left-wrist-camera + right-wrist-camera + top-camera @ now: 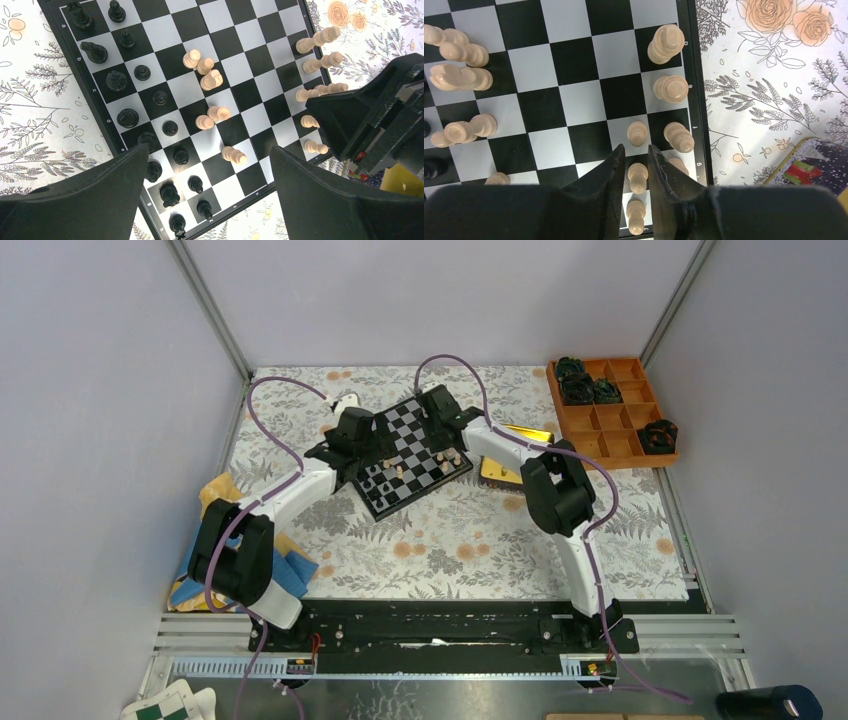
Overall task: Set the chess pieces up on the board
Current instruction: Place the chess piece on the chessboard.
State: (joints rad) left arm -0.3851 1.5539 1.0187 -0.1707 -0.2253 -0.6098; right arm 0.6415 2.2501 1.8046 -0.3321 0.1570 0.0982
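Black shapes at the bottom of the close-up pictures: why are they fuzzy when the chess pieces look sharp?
Left wrist view: the left tool sits right by the lens, so its edges look soft while the board is sharp. Right wrist view: the right tool softens toward the bottom likewise. Top view: even light, no blur.

My left wrist camera looks straight down past my left claw (209,148) from fairly high, so most of the board (235,65) lies beneath it. My right wrist camera hangs far closer over my right claw (636,150), showing a large part of the board around and ahead of its fingertips. Both wrist views share the tan pieces (670,89) by the board's edge. The top camera sits high behind my bases, facing forward and down over the whole table, both claws and the board.
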